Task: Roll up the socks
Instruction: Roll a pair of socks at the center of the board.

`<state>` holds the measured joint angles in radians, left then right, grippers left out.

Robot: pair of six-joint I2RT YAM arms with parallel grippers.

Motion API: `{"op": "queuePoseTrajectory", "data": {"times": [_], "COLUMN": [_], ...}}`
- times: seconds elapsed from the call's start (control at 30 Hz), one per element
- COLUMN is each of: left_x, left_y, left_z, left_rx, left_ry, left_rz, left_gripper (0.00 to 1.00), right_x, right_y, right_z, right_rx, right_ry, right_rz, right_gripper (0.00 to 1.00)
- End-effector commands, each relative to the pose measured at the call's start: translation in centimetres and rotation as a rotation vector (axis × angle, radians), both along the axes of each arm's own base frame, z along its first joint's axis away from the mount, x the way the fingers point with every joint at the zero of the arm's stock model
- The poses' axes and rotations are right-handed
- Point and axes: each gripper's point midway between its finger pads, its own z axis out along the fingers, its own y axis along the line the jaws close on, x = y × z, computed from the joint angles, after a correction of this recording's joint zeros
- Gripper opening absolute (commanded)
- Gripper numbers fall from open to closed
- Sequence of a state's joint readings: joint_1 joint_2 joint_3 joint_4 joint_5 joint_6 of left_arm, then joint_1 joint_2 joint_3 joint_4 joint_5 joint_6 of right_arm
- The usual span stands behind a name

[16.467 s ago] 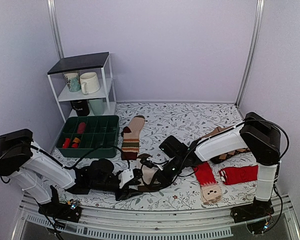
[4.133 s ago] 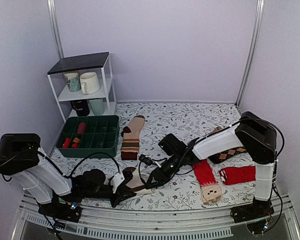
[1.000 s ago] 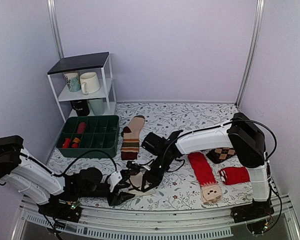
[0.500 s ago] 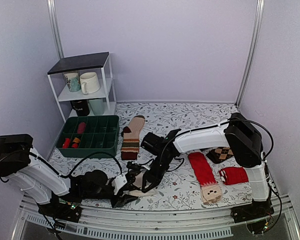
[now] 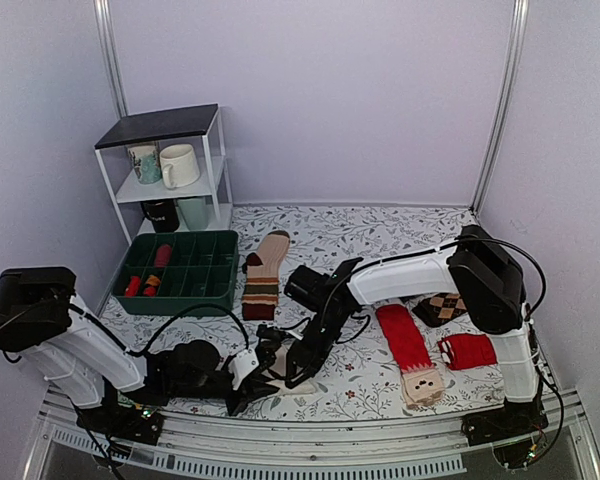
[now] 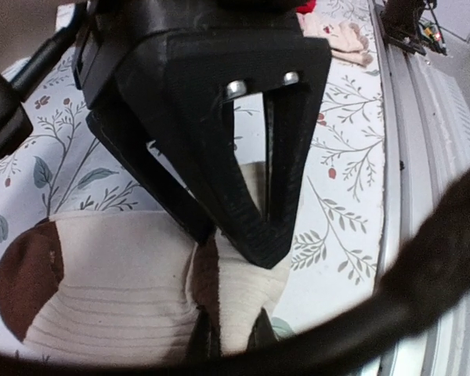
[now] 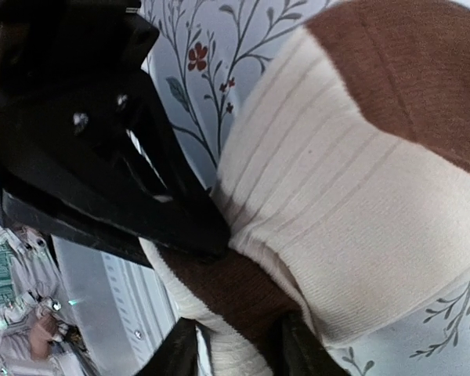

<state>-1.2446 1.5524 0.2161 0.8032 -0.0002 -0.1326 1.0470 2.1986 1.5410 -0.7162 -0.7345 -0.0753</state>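
1. We found the cream-white ribbed sock [image 6: 117, 305], with its dark brown band and a brown patch at one end, lying on the white floral table cover [image 6: 345, 157]. It was close to the front edge, a little left of the middle, with both grippers meeting over it.
2. The left gripper [image 6: 229, 338] had its jaws drawn almost together. They pinched a raised fold of the sock where the dark brown band met the cream knit.
3. The right gripper [image 7: 235, 352] came at the same fold from the far side, tip to tip with the left one and just beside it.
4. Its fingers [image 7: 176, 352] stood a little apart, with brown band and cream knit bunched between them. We could not tell whether they pressed on the fabric or only straddled it.
5. The brown end patch lay flat on the cover, off to one side of the pinched fold.
6. Farther back, a tan striped sock [image 5: 263, 275] lay just beside the dark green compartment tray [image 5: 170, 303].
7. Two red socks [image 5: 405, 338] lay to the right, well apart from the grippers.
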Motion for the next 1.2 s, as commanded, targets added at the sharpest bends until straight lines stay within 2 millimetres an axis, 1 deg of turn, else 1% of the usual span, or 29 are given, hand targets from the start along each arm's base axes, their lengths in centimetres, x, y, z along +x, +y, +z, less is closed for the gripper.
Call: {"op": "queuePoseTrajectory", "data": {"times": [0.0,0.03,0.1,0.13,0.17,0.2,0.23,0.3,0.37,0.47,0.57,0.7,0.8,1.0,1.17], "left_x": [-1.4,-1.5,-1.6,-1.7,-1.7,-1.8,-1.8,-1.7,-1.7,-1.7,-1.8,-1.7,-1.6,-1.5,-1.6], "left_y": [0.3,0.6,1.2,1.4,1.7,1.8,2.0,2.5,2.9,3.4,3.6,3.6,3.5,3.6,3.6], "left_z": [-0.6,-0.7,-1.3,-1.4,-1.6,-1.6,-1.7,-1.9,-2.1,-2.5,-2.9,-2.9,-3.1,-3.1,-3.2], "left_rx": [-0.014,-0.016,-0.012,-0.014,-0.013,-0.020,-0.024,-0.030,-0.031,-0.031,-0.030,-0.034,-0.032,-0.033,-0.031], "left_ry": [0.085,0.102,0.139,0.156,0.172,0.187,0.201,0.228,0.253,0.290,0.323,0.337,0.348,0.355,0.361], "left_rz": [-0.017,-0.009,0.007,0.012,0.022,0.027,0.036,0.055,0.072,0.090,0.093,0.090,0.086,0.090,0.087], "left_gripper": [0.00,0.00,0.00,0.00,0.00,0.00,0.00,0.00,0.00,0.00,0.00,0.00,0.00,0.00,0.00], "right_x": [1.4,2.5,4.5,5.3,5.0,5.2,4.5,3.5,2.7,1.7,0.4,0.0,-0.4,-2.5,-3.3], "right_y": [-1.7,-1.2,-0.2,0.2,-0.4,0.3,-0.2,-0.9,-1.8,-2.2,-2.0,-1.5,-1.0,-0.9,-0.7], "right_z": [-3.9,-3.0,-0.7,0.9,1.1,3.1,3.9,6.3,7.7,7.5,7.2,6.8,6.8,4.7,2.9], "right_rx": [-0.095,-0.039,0.103,0.195,0.254,0.369,0.491,0.703,0.848,0.931,0.979,1.009,1.033,1.007,0.965], "right_ry": [-0.106,-0.139,-0.210,-0.246,-0.277,-0.337,-0.401,-0.517,-0.612,-0.662,-0.687,-0.745,-0.734,-0.656,-0.607], "right_rz": [-0.066,-0.092,-0.141,-0.155,-0.157,-0.144,-0.109,-0.072,-0.053,-0.019,0.027,0.051,0.088,0.174,0.191], "right_gripper": [0.40,0.41,0.45,0.45,0.46,0.47,0.49,0.54,0.57,0.57,0.58,0.59,0.60,0.60,0.59]}}
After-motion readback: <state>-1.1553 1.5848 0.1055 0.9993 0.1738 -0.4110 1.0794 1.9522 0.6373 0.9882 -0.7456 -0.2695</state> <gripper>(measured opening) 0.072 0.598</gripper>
